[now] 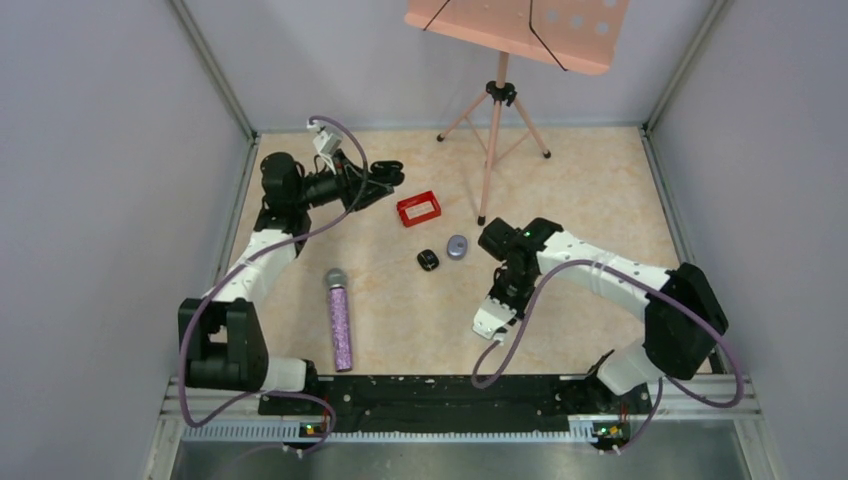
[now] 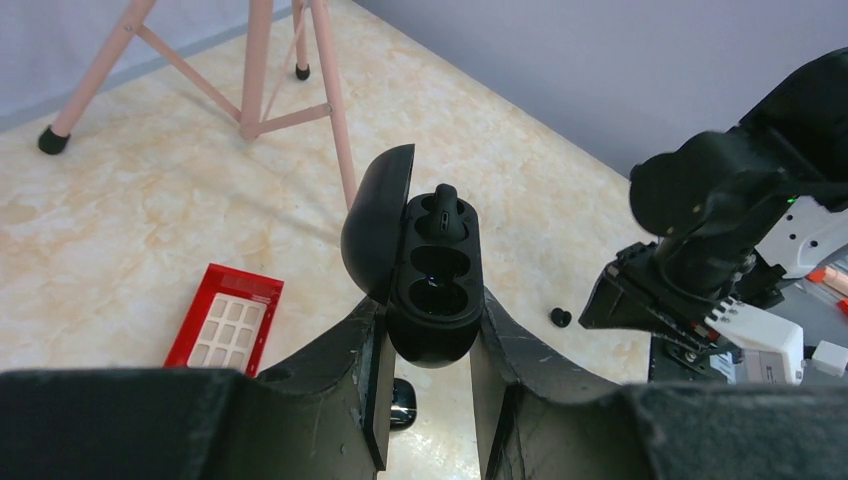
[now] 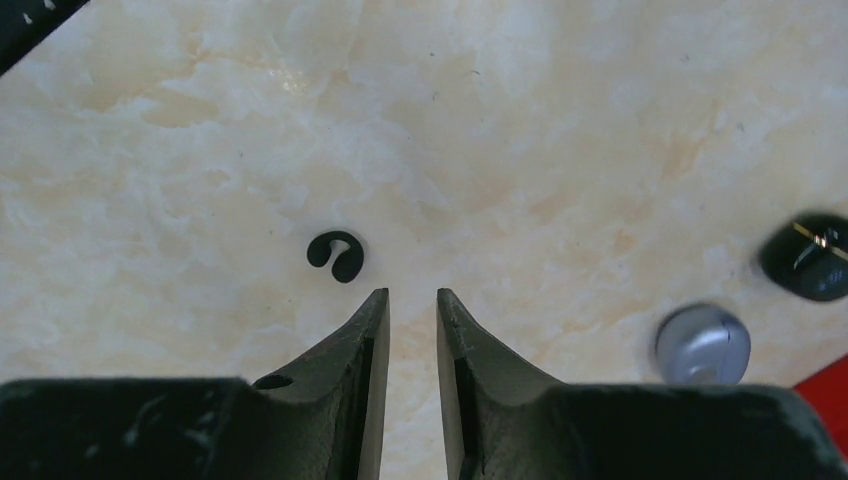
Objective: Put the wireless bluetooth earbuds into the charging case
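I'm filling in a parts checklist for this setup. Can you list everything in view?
charging case: one, black, lid open, held above the table
earbuds: two, black; one poking up from the held case's far end, the other loose on the table
small case: one, black, mid-table
oval case: one, grey, beside the small case
tray: one, red, behind both
microphone: one, glittery purple, near left
music stand: one, pink, far side
table: one, beige marbled
left gripper: shut on the charging case
right gripper: slightly open, empty, by the loose earbud
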`<state>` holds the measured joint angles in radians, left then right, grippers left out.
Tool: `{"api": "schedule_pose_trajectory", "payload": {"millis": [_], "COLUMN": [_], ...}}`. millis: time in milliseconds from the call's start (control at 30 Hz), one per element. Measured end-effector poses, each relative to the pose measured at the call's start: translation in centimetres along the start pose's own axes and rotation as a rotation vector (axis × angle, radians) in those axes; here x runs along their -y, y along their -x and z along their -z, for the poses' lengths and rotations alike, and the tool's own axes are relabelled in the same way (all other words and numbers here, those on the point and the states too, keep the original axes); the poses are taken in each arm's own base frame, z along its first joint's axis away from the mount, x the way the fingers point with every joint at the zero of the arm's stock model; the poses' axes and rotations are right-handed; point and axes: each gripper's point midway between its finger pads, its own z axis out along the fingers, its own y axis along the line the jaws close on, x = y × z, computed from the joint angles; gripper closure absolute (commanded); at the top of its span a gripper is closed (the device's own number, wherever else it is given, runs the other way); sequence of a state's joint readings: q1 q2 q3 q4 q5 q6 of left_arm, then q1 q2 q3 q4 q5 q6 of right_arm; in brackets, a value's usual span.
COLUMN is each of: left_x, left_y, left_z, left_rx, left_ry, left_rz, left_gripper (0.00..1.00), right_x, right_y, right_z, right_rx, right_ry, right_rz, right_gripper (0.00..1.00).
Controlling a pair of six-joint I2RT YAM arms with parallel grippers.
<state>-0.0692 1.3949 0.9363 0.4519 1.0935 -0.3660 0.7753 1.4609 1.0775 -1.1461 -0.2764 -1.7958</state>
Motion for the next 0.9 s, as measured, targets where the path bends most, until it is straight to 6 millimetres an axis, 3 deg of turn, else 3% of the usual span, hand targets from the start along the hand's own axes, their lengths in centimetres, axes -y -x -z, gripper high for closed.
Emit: {"api": "schedule_pose_trajectory", "payload": {"millis": [133,367,900], "left_x": [0.9,2.1,1.4], "left_y": [0.9,1.5,0.8], "left_z": [0.6,1.3,1.7], "left_rx": [0.015,0.026,0.013], "left_ry": [0.019,0.038,0.077], "left_rz": [-0.043,-0.088,-0.058], "left_gripper": [1.0,1.0,1.0], "right_x": [-0.2,-0.8,-2.3], "right_y": [-0.2,-1.2,-2.5], "right_z": [-1.8,-3.8,-5.1], "right_rx": [0.025,0.018,-0.012], "right_ry": [0.082,0.186,0.286], "right_rz": [0.136,0.209,0.22], "right_gripper": [0.76,0.75,0.75]}}
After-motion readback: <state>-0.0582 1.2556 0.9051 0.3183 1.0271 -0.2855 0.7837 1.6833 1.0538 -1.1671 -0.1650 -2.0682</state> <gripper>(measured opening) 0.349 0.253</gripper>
